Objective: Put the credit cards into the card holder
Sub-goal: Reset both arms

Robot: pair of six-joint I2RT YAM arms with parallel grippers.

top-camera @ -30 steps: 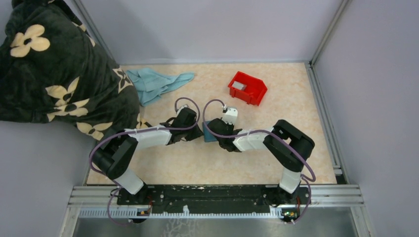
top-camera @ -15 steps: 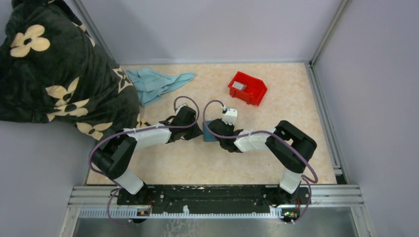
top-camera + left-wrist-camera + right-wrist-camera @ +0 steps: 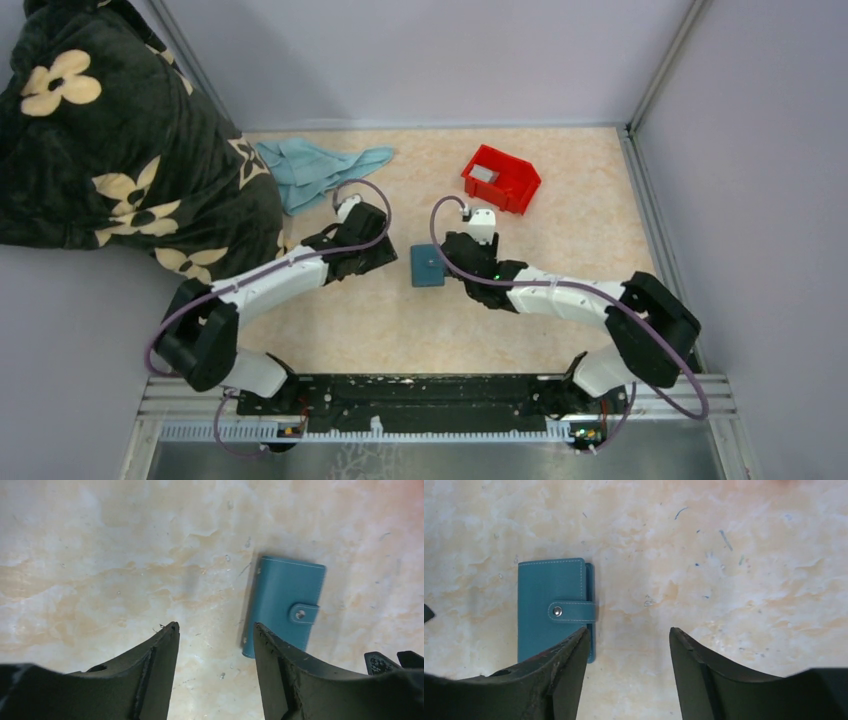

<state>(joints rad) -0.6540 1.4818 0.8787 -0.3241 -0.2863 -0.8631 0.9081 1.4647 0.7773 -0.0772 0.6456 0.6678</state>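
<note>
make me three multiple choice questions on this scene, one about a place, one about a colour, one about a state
1. Where does the card holder lie?
A) in a drawer
B) on the table, between the left tool and the right tool
C) on a shelf

2. What colour is the bin with a grey card in it?
A) green
B) yellow
C) red

3. In what state is the card holder?
A) closed, its strap across the cover
B) spread open
C) clamped in a tool

Answers:
1 B, the top view shows it flat on the table with a tool on each side.
2 C, the bin's walls are bright red.
3 A, both wrist views show the strap lying over the shut cover, and both tools are open and empty.
</note>
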